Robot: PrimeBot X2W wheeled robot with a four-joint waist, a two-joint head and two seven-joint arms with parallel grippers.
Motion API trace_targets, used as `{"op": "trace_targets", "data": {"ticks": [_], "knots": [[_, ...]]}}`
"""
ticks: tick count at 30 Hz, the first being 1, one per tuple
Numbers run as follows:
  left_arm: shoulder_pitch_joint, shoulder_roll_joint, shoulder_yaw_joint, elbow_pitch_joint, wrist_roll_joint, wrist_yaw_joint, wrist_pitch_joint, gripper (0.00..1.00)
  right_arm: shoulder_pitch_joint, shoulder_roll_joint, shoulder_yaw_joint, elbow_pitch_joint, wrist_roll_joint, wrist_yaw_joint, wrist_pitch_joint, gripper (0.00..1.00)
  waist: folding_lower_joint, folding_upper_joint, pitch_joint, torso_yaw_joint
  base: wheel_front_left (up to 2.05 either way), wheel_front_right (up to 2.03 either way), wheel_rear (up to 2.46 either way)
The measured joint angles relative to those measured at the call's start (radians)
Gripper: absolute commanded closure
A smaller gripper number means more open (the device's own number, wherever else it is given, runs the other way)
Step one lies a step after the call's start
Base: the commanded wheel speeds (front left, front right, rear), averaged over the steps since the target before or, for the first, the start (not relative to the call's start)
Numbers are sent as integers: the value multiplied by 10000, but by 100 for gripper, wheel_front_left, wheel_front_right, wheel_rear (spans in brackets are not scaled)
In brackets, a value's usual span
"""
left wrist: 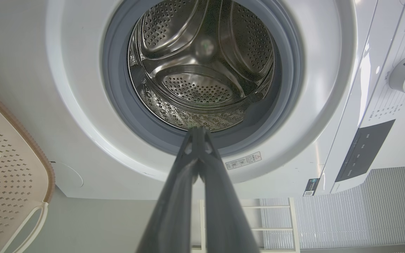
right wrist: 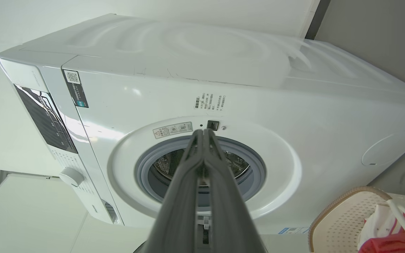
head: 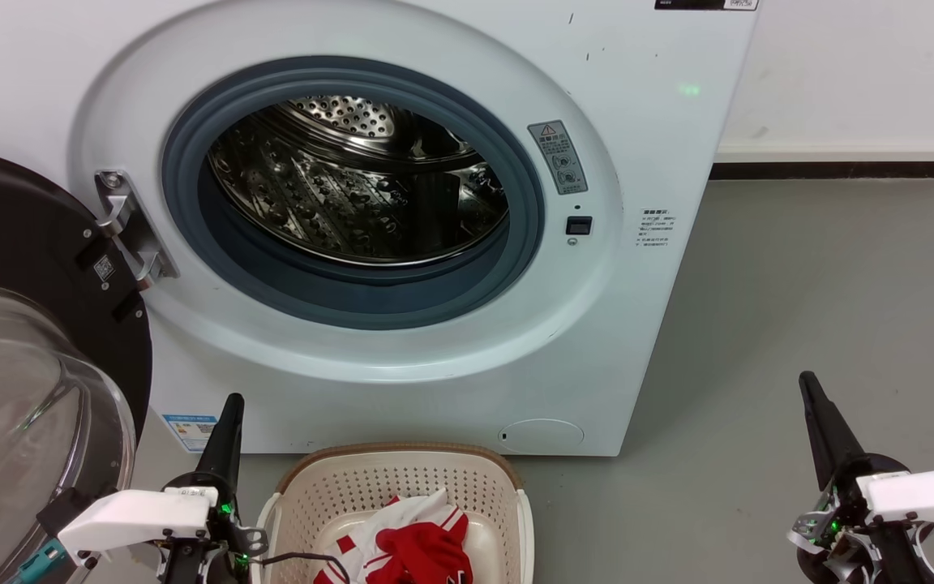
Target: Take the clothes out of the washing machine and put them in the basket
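The white washing machine stands before me with its door swung open to the left. Its steel drum shows bare metal, with no fabric in sight. Red clothes with white stripes lie in the cream basket on the floor in front of the machine. My left gripper is shut and holds nothing, just left of the basket. My right gripper is shut and holds nothing, far to the right above the floor. The wrist views show the fingertips pressed together, pointing at the porthole.
Grey floor stretches to the right of the machine up to a white wall with a dark skirting. The glass door bulges out at the lower left, close to my left arm.
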Motion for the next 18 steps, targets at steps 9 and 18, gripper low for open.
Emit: {"op": "trace_targets", "data": {"ticks": [9, 18], "knots": [[-66, -29, 63, 58, -660, -73, 167, 100, -56, 6, -100, 52, 663, 0, 102, 100, 0, 0, 46, 34, 0, 0, 0], [-188, -44, 128, 111, -1248, -132, 278, 100, -167, 19, -198, 113, 1250, 0, 238, 100, 0, 0, 89, 66, 0, 0, 0]]}}
